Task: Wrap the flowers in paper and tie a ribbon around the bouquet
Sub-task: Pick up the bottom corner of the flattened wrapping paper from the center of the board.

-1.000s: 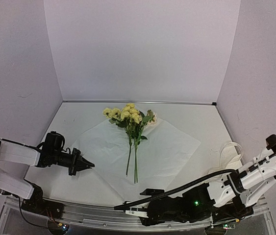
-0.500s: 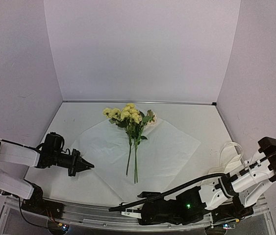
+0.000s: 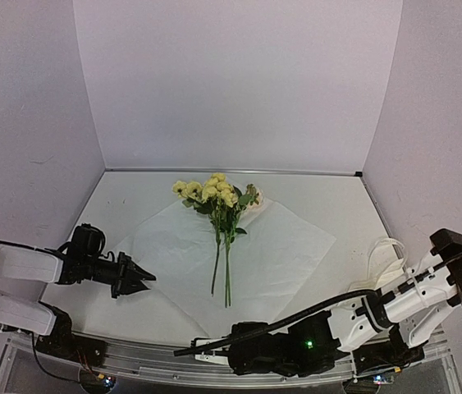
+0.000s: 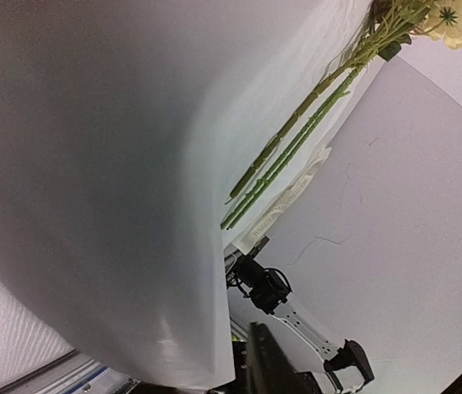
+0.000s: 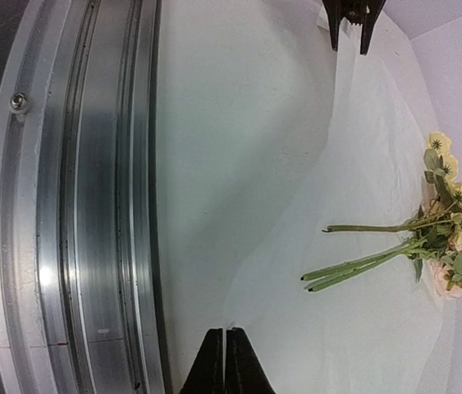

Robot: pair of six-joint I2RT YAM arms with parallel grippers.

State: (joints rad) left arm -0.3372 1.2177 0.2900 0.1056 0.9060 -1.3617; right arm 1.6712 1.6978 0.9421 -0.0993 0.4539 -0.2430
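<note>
Since the earlier frame the right arm has slid left along the grey aluminium rail [image 5: 91, 205] at the near edge, and the right gripper [image 5: 225, 335], then spread wide, now has its two black fingers pressed flat together. The left gripper [image 5: 349, 46] has sunk a little.

Right tool: closed, tips lying just past the rail at the near corner of the large thin white sheet of wrapping paper [image 3: 280, 246]. I cannot tell whether any paper is pinched between the fingers.

Left tool: at the sheet's left corner, fingers well apart with white paper at the gap. A raised fold runs from it across the sheet, and its own wrist view is mostly filled by lifted paper. The corner is not clamped.

The small bunch of pale yellow flowers [image 3: 217, 195] lies on the sheet, blooms toward the far corner and thin green stems pointing at the rail, apart from both tools.

The narrow cream ribbon [image 3: 386, 240] lies looped on the white table [image 3: 329, 193], right of the paper.
</note>
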